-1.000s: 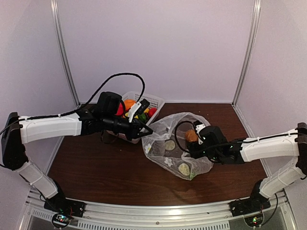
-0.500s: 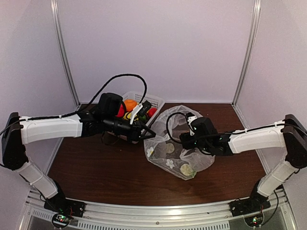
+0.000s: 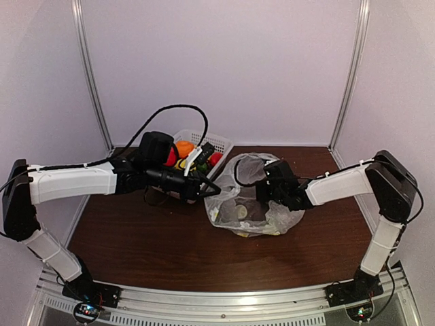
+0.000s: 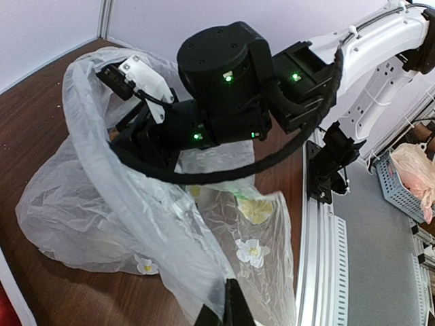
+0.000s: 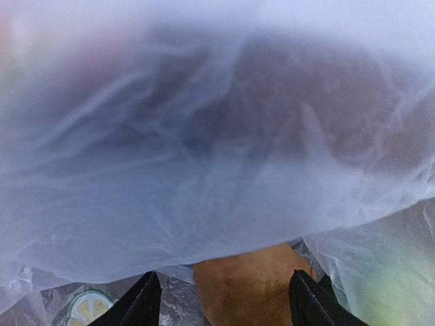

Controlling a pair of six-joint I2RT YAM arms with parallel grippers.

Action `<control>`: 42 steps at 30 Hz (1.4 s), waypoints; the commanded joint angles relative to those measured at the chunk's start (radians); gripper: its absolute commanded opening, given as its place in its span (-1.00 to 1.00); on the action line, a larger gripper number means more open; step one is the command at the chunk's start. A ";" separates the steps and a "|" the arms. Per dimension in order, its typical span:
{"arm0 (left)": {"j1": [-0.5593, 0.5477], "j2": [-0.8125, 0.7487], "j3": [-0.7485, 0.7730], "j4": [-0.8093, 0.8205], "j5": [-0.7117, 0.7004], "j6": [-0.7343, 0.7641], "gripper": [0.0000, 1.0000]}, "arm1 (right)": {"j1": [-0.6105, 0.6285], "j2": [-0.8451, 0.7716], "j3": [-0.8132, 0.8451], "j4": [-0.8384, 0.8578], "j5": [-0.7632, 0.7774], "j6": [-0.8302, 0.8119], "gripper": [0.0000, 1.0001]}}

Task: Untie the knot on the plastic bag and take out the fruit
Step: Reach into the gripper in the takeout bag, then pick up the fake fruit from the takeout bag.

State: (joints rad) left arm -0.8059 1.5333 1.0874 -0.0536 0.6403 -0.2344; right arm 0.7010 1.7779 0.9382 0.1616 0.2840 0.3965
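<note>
Pale lilac walls stand around a dark brown wooden desk point(image 3: 136, 251), and you see both arms reaching toward its middle. The plastic bag point(image 3: 228, 204) lies on the desk, a little right of the centre, just beside a white lattice basket point(image 3: 221, 144) that stands at the back edge.

Your left end effector point(image 3: 206, 185) is at the left edge of the bag. In the left wrist view its fingertips point(image 4: 228, 309) are pressed fully together, and a band of the clear film runs down into them, so it is clenched on the bag's rim. From there the rim rises in a wide loop, and the bag's mouth stands open. The black wrist of the right arm goes into this mouth.

Your right end effector point(image 5: 224, 299) is inside the bag. Its two fingers stand apart, in a released state. A brown fruit point(image 5: 248, 288) lies between and just ahead of them. The right finger is at the fruit's edge, and a small gap shows beside the left finger. Crinkled film hangs over most of this view. A printed lime slice point(image 5: 81, 309) shows at the lower left.

In the basket you can see an orange fruit point(image 3: 183, 145) and a red fruit point(image 3: 216, 159), partly behind the left arm.
</note>
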 commanded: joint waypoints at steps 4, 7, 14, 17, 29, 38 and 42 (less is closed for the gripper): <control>-0.010 -0.001 -0.004 0.036 0.031 -0.001 -1.00 | -0.056 0.059 0.039 0.011 0.001 -0.004 0.51; -0.012 0.001 -0.004 0.036 0.034 -0.001 -1.00 | -0.085 0.075 0.031 0.063 -0.095 -0.018 0.59; -0.016 0.007 -0.003 0.035 0.042 -0.001 -1.00 | -0.125 0.123 0.052 0.080 -0.154 -0.018 0.77; -0.018 0.007 -0.003 0.037 0.044 -0.001 -1.00 | -0.135 0.146 0.062 0.082 -0.168 -0.024 0.77; -0.019 0.017 -0.001 0.033 0.038 -0.002 -1.00 | -0.146 0.115 0.040 0.121 -0.243 -0.048 0.17; -0.019 0.018 0.000 0.019 -0.001 -0.003 -1.00 | -0.142 -0.019 -0.036 0.151 -0.352 -0.087 0.07; -0.021 0.026 -0.001 0.011 -0.038 -0.005 -1.00 | -0.122 -0.128 -0.113 0.158 -0.388 -0.080 0.07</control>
State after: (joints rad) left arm -0.8204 1.5444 1.0874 -0.0544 0.6403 -0.2348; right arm 0.5652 1.7596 0.8913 0.2852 -0.0463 0.3267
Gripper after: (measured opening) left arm 0.004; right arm 0.665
